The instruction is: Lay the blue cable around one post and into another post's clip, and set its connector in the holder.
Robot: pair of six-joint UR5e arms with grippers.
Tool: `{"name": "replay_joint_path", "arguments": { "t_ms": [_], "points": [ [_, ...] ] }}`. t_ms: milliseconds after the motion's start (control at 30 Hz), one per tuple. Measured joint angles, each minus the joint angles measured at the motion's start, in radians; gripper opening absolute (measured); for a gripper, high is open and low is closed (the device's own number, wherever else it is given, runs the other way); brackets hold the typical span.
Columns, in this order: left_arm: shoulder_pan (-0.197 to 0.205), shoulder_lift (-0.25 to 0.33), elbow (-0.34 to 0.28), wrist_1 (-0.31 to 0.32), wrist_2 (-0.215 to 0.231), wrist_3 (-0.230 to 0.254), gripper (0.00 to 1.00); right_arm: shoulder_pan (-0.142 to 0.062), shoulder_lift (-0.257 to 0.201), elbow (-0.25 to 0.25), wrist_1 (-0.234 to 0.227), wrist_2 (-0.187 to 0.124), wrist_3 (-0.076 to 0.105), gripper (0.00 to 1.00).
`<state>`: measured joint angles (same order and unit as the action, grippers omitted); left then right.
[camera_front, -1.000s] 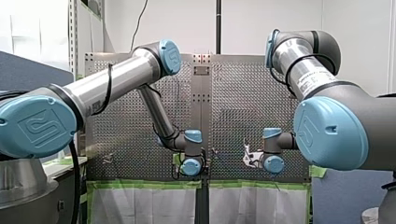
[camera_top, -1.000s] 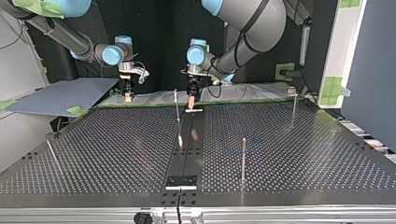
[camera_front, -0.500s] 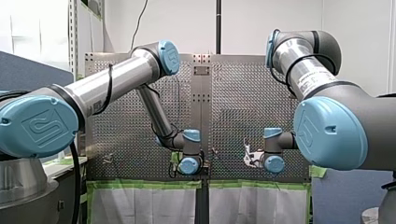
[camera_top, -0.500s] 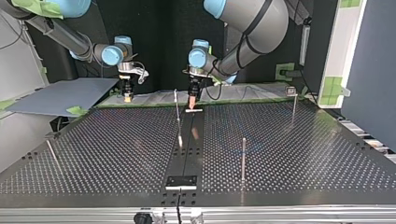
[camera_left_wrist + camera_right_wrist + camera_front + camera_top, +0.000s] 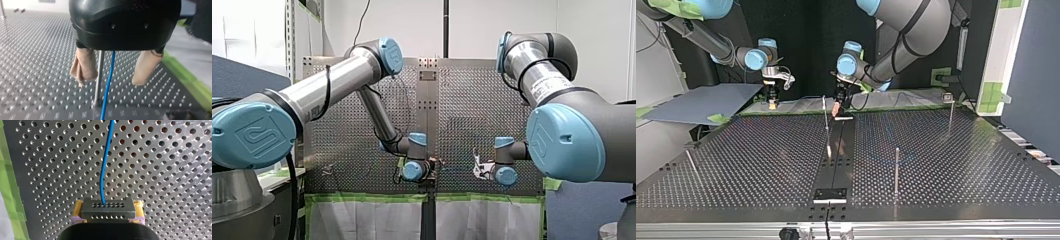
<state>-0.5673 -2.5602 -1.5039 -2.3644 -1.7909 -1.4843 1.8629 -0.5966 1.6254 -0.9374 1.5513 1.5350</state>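
Straddling a post point(image 5: 99, 72) and the blue cable point(image 5: 108, 85), my left gripper point(image 5: 109, 82) stands apart; my right gripper point(image 5: 107, 213) clamps the connector point(image 5: 108, 207), cable leaving toward its twelve o'clock.

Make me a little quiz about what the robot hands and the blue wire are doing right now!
1. True or false: my right gripper is shut on the connector.
2. What stands beside the blue cable between my left gripper's open fingers? A: a metal post. B: a cup. C: a spoon.
3. Fill in: the right gripper's pads are ____.
Key: 1 true; 2 A; 3 yellow.
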Motion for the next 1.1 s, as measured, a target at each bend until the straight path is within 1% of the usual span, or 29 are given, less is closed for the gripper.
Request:
{"name": "replay_joint_path", "arguments": {
  "t_ms": [167,400,567,700,867,1100],
  "points": [
    [-0.002,0.035,-0.037,-0.042,0.035,0.012,1.00,-0.001,0.000,0.000,0.002,0.000,0.001,0.00],
    [-0.003,0.062,-0.075,-0.100,0.035,0.021,1.00,0.000,0.000,0.000,0.006,0.000,0.000,0.00],
    [-0.004,0.097,-0.105,-0.135,0.045,0.025,1.00,-0.001,0.000,0.000,0.010,-0.005,0.000,0.00],
    [-0.006,0.123,-0.111,-0.143,0.052,0.025,1.00,-0.001,0.000,0.000,0.011,-0.006,-0.001,0.00],
    [-0.016,0.154,-0.113,-0.145,0.072,0.024,1.00,-0.001,0.000,0.000,0.011,-0.007,0.000,0.00],
    [-0.031,0.163,-0.115,-0.145,0.078,0.014,1.00,-0.001,0.000,0.000,0.010,-0.008,0.000,0.00]
  ]
}}
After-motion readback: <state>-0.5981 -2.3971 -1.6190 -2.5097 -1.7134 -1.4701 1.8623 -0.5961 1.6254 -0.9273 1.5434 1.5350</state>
